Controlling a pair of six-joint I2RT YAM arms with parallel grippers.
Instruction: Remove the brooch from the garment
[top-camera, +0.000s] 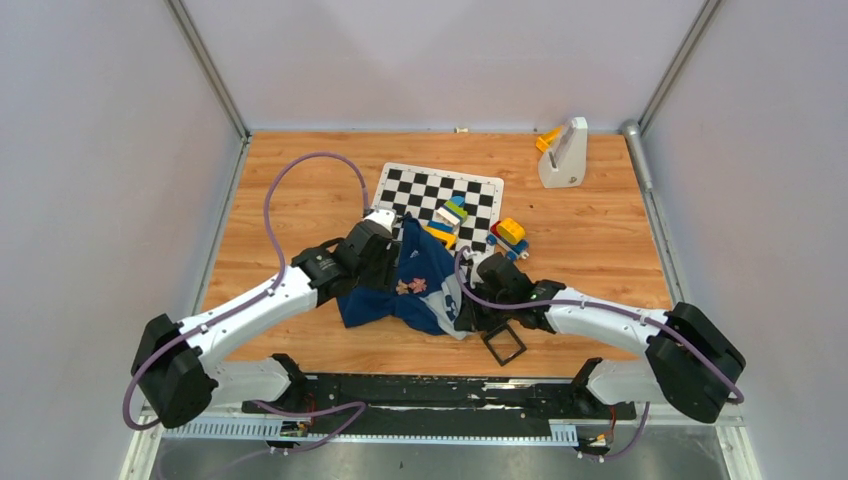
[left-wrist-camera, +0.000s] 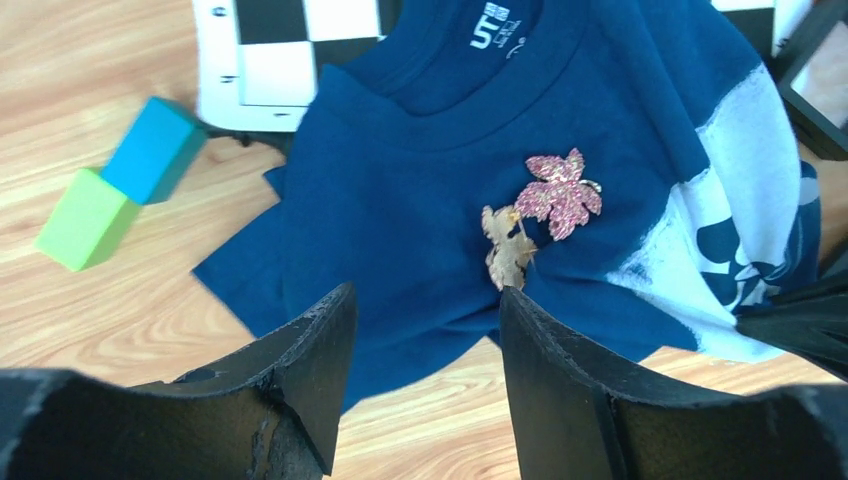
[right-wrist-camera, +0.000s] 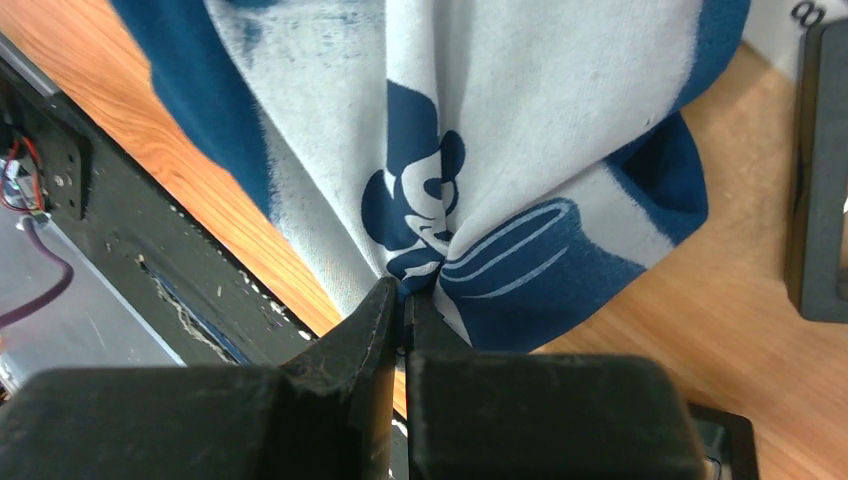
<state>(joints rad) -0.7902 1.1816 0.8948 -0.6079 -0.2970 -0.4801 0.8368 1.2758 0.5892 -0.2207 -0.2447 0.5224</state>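
The garment, a small navy shirt with a grey-white printed patch, lies crumpled on the wooden table between my two grippers. The brooch, a tiny pink-red glitter leaf with a gold leaf beside it, is pinned on the shirt's chest; it also shows in the top view. My left gripper is open and empty, hovering at the shirt's edge, its right fingertip just below the gold leaf. My right gripper is shut on a fold of the printed patch at the shirt's near right corner.
A black-and-white checkered mat lies behind the shirt, with coloured toy blocks on and beside it. A green and blue block lies left of the collar. A black square frame sits by the right gripper. A white stand is at the back right.
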